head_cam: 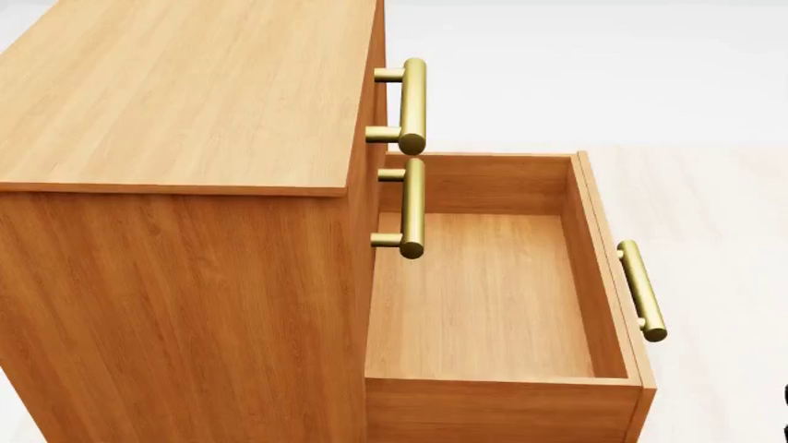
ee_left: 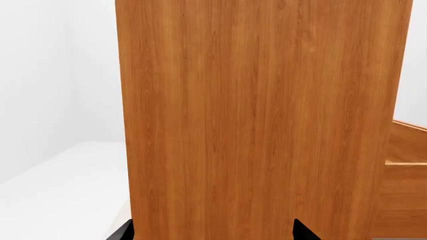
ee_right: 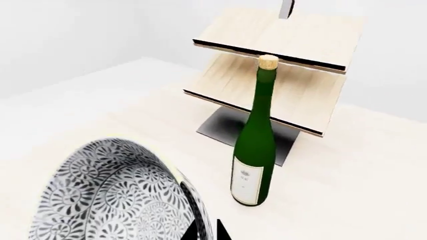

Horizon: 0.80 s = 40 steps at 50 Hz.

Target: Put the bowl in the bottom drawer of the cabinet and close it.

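Head view: the cabinet (head_cam: 185,92) stood in warm orange-brown wood grain on a pale, cream-coloured bench (head_cam: 726,231), with a plain white room behind. The bottom drawer (head_cam: 486,295) was pulled well out, its shallow wooden floor bare, its brass bar handle (head_cam: 641,290) on the front panel. The two upper drawers were shut, their brass handles (head_cam: 411,157) stacked one above the other at the cabinet's front edge. Neither tool could be made out here, apart from a dark sliver at the lower right edge.

Left wrist view: the cabinet's side panel (ee_left: 260,120) filled most of the picture, seen close up. A white wall and the pale bench (ee_left: 60,200) lay beside it, and a corner of the open drawer (ee_left: 407,165) showed past the panel. Only two black tips of the left tool (ee_left: 213,231) entered the picture, standing apart with nothing seen between them.

Right wrist view: the bowl (ee_right: 120,195), patterned black and white inside, loomed tilted in the foreground, its rim right at the black tips of the right tool (ee_right: 208,231); whether they pinched it could not be told. Beyond stood a tall green bottle (ee_right: 255,145) upright on the bench, just before a pale wooden rack (ee_right: 280,65) on a dark base, against white walls
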{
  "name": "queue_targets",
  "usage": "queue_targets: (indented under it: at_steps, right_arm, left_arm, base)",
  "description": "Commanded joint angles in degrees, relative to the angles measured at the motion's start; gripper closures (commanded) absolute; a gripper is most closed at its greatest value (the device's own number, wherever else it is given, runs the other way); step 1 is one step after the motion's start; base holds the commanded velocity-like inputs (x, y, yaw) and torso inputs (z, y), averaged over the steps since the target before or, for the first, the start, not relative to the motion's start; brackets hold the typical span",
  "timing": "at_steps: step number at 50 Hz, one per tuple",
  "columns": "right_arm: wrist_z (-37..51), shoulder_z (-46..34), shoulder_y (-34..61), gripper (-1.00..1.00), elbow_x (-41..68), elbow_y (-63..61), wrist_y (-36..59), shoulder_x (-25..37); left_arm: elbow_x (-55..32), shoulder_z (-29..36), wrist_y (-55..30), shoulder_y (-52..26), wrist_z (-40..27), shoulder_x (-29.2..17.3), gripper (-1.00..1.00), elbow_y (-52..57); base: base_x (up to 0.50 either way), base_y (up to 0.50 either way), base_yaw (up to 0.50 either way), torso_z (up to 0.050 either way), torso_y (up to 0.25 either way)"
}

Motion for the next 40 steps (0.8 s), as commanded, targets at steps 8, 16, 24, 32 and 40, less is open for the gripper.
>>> queue_targets:
  at_steps: [8,16,24,32,40]
  right_arm:
    - [-3.5,-7.4,12.0,1.00,-1.5,8.3,-1.6,0.3]
    - [-5.5,-9.3,16.1,1.00,-1.7,14.3,-3.2,-0.2]
    - [-7.9,-11.6,20.3,1.00,-1.8,20.3,-4.9,-1.0]
    - [-9.7,-13.9,23.9,1.00,-2.2,24.5,-5.3,-1.7]
    - [-10.2,-13.8,25.0,1.00,-1.6,25.9,-4.5,-2.3]
  left_arm:
    - [-0.1,0.2,-0.1,-0.1,-0.3,-0.2,-1.00,0.1]
    - [0.1,0.2,-0.6,0.2,-0.7,-0.4,-1.00,1.0]
    - [0.4,0.4,-0.1,0.0,-0.7,-0.3,-1.00,0.4]
    - [0.9,0.6,0.4,0.6,-1.0,-0.3,-1.00,0.5]
    - [1.1,0.7,0.9,1.0,-1.2,-0.5,-1.00,0.4]
  base:
    - [0.00,0.00,0.00,0.000,0.000]
    - [0.00,0.00,0.00,0.000,0.000]
    - [0.00,0.00,0.00,0.000,0.000]
    - [0.00,0.00,0.00,0.000,0.000]
    - [0.00,0.00,0.00,0.000,0.000]
